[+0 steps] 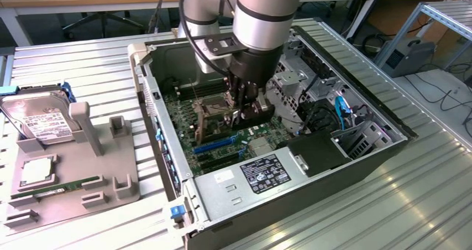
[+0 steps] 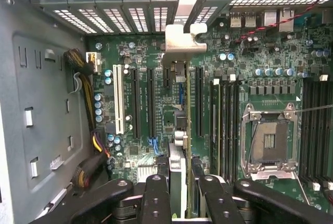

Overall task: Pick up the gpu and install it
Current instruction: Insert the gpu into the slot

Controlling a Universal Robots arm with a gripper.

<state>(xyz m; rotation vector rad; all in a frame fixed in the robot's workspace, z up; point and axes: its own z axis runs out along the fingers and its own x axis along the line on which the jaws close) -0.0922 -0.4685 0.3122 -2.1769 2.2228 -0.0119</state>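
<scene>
The claw [image 2: 182,182] is clamped on the gpu [image 2: 179,114], holding the card on edge low inside the open computer case [image 1: 158,95], just above the green motherboard [image 1: 193,123] at the exterior view's centre. A hard drive [image 1: 37,120] sits on the gray tray [image 1: 110,167] at that view's left.

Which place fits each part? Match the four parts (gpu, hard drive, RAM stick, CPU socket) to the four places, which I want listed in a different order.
Parts:
1. gpu
2. hard drive
3. RAM stick
4. CPU socket

Places:
A. lying in a slot of the grey fixture, at its near end
B. held edge-on in the gripper, above the motherboard
C. resting on the grey fixture's far end, white label up
D. fixed on the motherboard inside the case

Pairs: 1-B, 2-C, 3-A, 4-D
</scene>
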